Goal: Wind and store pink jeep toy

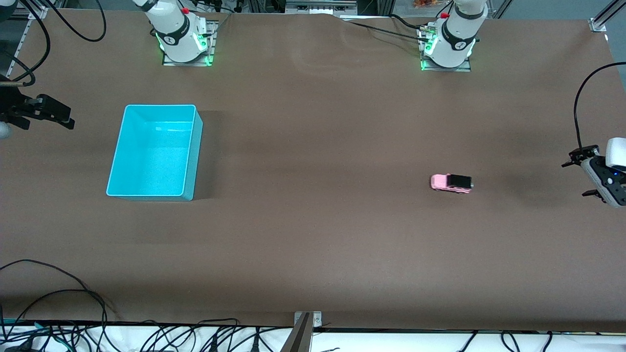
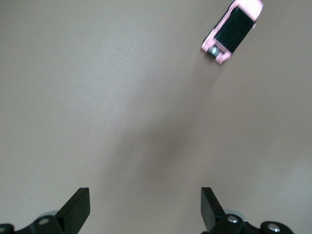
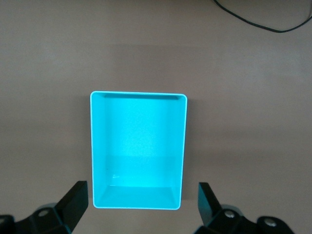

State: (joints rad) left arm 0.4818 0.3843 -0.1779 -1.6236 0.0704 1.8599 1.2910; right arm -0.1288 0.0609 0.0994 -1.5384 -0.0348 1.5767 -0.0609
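Pink jeep toy (image 1: 451, 183) sits on the brown table (image 1: 313, 234) toward the left arm's end, well apart from the turquoise bin (image 1: 195, 146) at its 9 o'clock. Left gripper (image 2: 145, 207) hangs over bare table near the jeep — fingers spread wide, holding nothing. Right gripper (image 3: 142, 204) hangs over the bin's edge — same deal.

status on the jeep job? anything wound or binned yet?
Nothing done yet. The pink jeep toy sits untouched on the table toward the left arm's end, and the turquoise bin holds nothing. In hand: nothing; the left gripper is open over the table edge near the jeep, and the right gripper is open and waits beside the bin. Left: grasp, wind, store.
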